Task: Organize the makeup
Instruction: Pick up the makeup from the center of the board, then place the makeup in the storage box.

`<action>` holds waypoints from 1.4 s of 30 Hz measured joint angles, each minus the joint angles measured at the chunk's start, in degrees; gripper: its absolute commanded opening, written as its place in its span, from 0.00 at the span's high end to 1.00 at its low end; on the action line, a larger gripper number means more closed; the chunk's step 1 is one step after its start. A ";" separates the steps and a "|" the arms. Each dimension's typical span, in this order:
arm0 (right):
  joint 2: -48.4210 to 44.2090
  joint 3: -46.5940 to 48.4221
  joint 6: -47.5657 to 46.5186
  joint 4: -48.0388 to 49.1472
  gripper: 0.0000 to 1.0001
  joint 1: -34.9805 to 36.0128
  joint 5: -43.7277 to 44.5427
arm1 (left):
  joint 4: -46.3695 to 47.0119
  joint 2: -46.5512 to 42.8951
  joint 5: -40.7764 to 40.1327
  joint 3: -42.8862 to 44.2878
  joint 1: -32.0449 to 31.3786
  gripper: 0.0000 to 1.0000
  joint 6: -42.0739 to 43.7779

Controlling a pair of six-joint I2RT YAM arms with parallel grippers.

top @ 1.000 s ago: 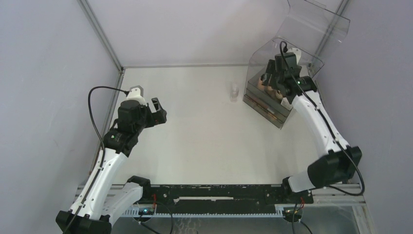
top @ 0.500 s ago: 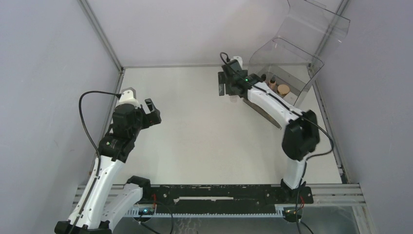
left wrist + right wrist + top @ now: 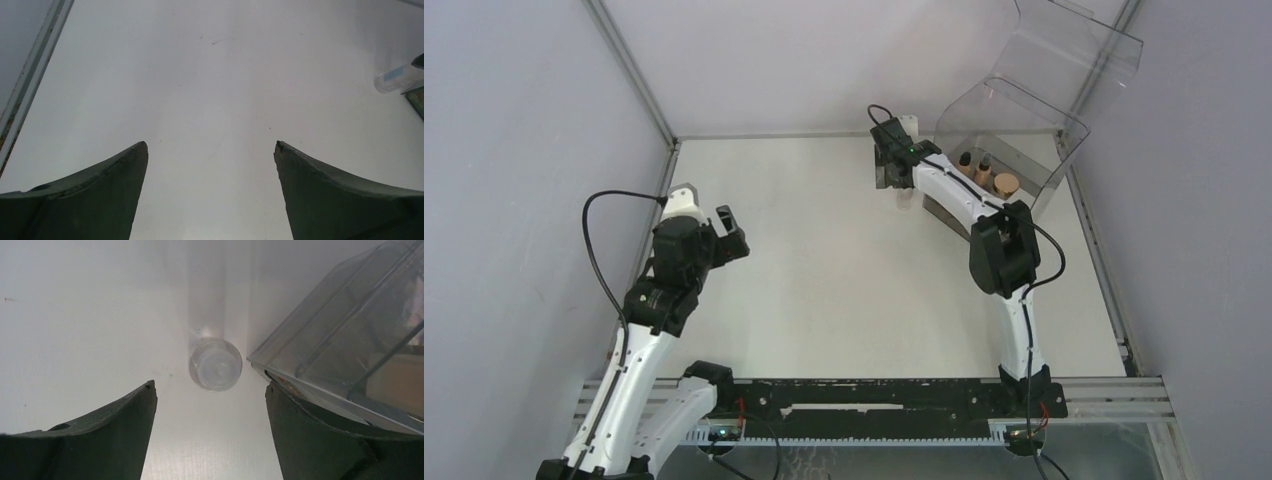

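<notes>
Right jaws: standing open, gripping nothing, hovering over a small clear bottle (image 3: 215, 364) that is showing between the fingers, touching neither.
Left jaws: gaping wide, holding nothing, hanging over bare tabletop (image 3: 210, 75).
Bottle: standing upright on the tabletop, just beside the clear bin (image 3: 345, 335).
Bin: housing tan dark-capped bottles (image 3: 965, 160) and a round tan-lidded jar (image 3: 1005, 183).

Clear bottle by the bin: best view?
Right wrist: the clear bottle sits centred and unobstructed, seen from above, just beyond the right gripper. Left wrist shows it small at the right edge. Top view: the right arm mostly hides it.
</notes>
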 measured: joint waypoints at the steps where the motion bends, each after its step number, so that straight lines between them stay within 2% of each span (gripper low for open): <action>1: 0.28 0.13 -0.09 0.39 0.15 -0.26 -0.59 | -0.11 -0.24 -0.26 0.00 0.07 0.00 0.07; 9: 3.61 1.09 -0.20 2.58 0.22 -1.97 -4.98 | -0.04 -2.29 -2.16 0.00 0.37 0.00 0.50; 14: 5.11 1.09 -0.24 3.08 0.31 -2.62 -5.90 | -0.04 -2.32 -2.58 0.00 0.37 0.00 0.50; 15: 5.20 1.09 -0.22 3.10 0.35 -2.71 -5.88 | -0.04 -2.32 -2.62 0.00 0.37 0.00 0.50; 19: 5.25 1.09 -0.46 3.32 0.62 -3.21 -5.68 | -0.04 -2.32 -2.80 0.00 0.42 0.00 0.52; 23: 5.25 1.09 -0.17 3.72 0.82 -3.78 -5.49 | -0.04 -2.32 -2.89 0.00 0.42 0.00 0.94; 25: 5.22 1.09 -0.46 3.72 0.97 -3.78 -5.77 | -0.04 -2.32 -2.93 0.00 0.44 0.00 0.96; 26: 5.11 1.09 -0.46 3.69 1.00 -3.76 -6.08 | -0.04 -2.32 -2.93 0.00 0.44 0.00 0.94; 29: 3.76 0.83 -0.70 2.78 1.00 -3.39 -7.23 | -0.04 -2.32 -2.93 0.00 0.44 0.00 0.90; 33: -5.40 -4.11 -1.51 1.05 1.00 -1.57 -8.15 | 0.00 -2.73 -2.91 0.00 0.44 0.00 0.74; 38: -28.92 -16.96 -1.97 0.81 1.00 1.18 -9.09 | 0.74 -3.87 -2.80 -0.02 0.46 0.00 0.48; 42: -42.75 -20.81 -1.70 0.63 1.00 -1.57 -8.00 | 1.51 -3.76 -2.25 -0.02 0.48 0.00 0.48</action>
